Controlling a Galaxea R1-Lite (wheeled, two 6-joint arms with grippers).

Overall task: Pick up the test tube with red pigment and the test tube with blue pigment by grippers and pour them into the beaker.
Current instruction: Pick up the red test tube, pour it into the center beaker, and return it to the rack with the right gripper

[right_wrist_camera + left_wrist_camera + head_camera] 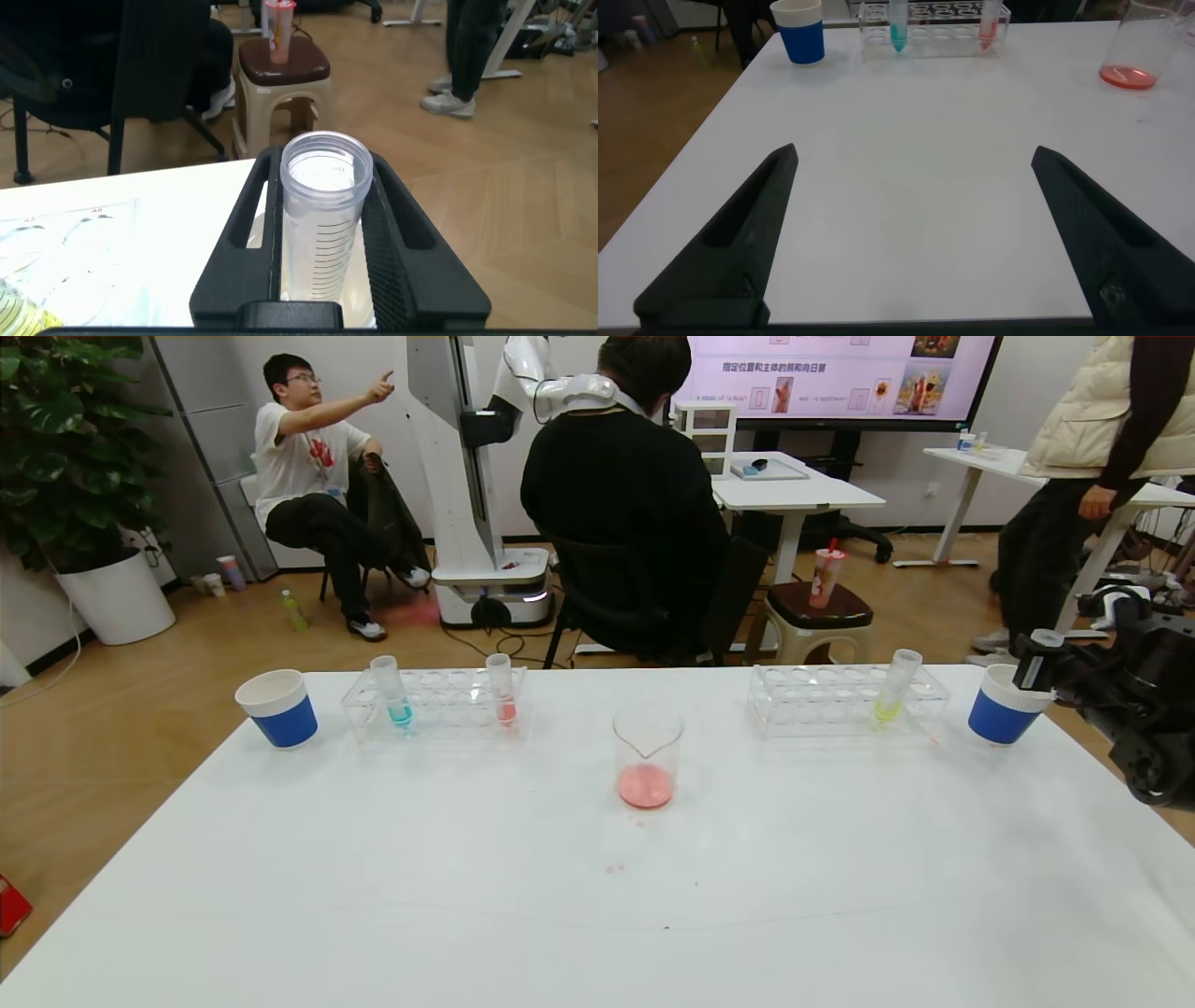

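White table [373,896] | racks 2, cups 2, beaker [647,756] 1 | left gripper [906,243] wide open, empty | right gripper [322,233] clamps tube [322,224]

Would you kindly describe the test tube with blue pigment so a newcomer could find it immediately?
On the white table, find the clear plastic rack on the robot's left, beside a blue-and-white paper cup. The clear tube holding turquoise liquid stands at the cup end; its rackmate holds red.

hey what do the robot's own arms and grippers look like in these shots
The right arm, at the table's right edge in the head view, is bulky, black and dark grey, with rounded joints. The right gripper has two long matte black fingers with ribbed inner faces. The left gripper shows two plain, tapering matte black fingers; its arm is out of sight.
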